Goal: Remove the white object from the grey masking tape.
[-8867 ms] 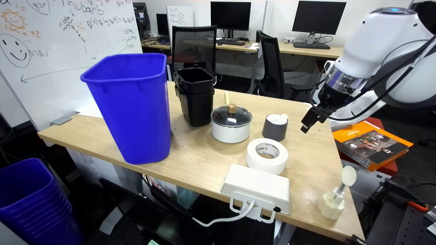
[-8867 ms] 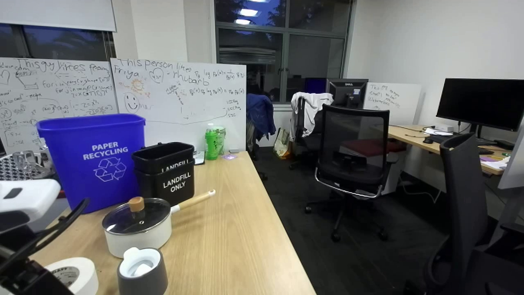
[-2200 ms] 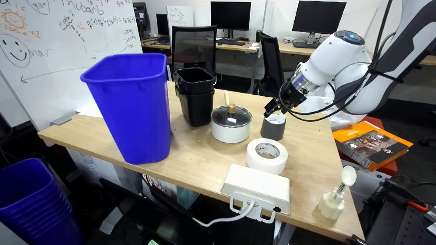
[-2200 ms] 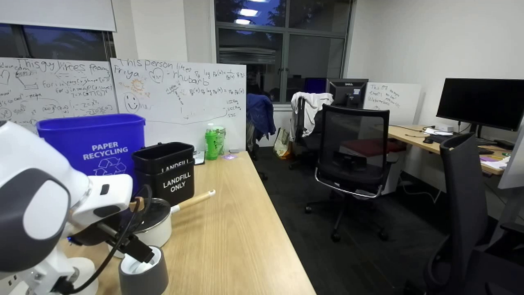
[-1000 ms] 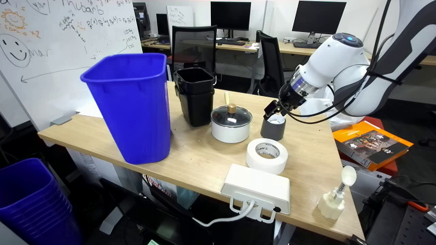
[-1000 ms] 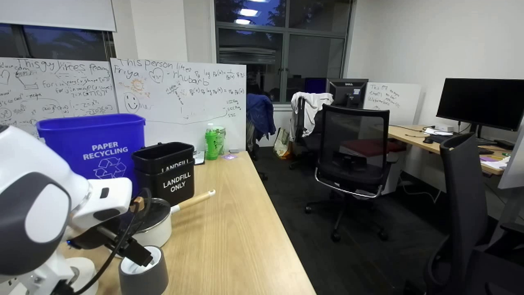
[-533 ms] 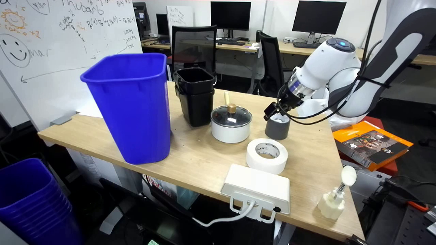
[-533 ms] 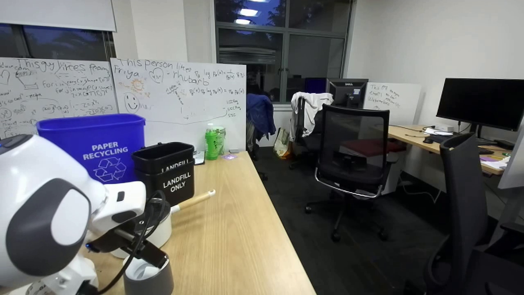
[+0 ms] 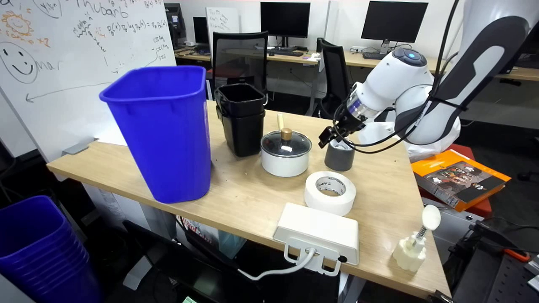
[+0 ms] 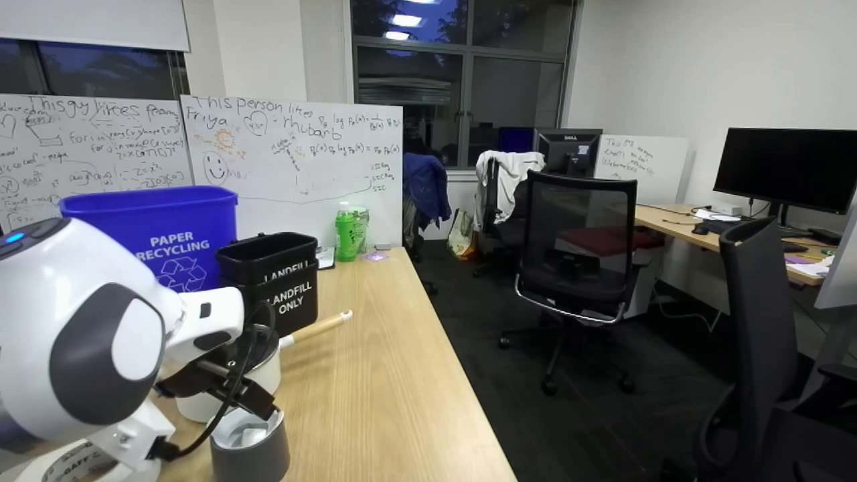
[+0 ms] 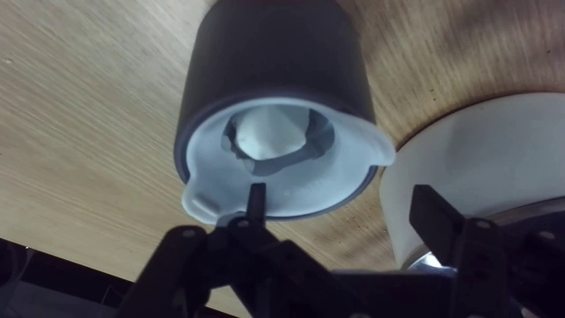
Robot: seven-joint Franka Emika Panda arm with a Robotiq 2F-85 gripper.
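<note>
The spread hand overhangs white object's rim, pot leaving little room.

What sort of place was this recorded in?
Most likely a shared office, perhaps a research lab's workspace: whiteboards carry handwritten formulas and doodles, computer monitors stand on desks in the background, and mesh-backed office chairs are nearby.
</note>
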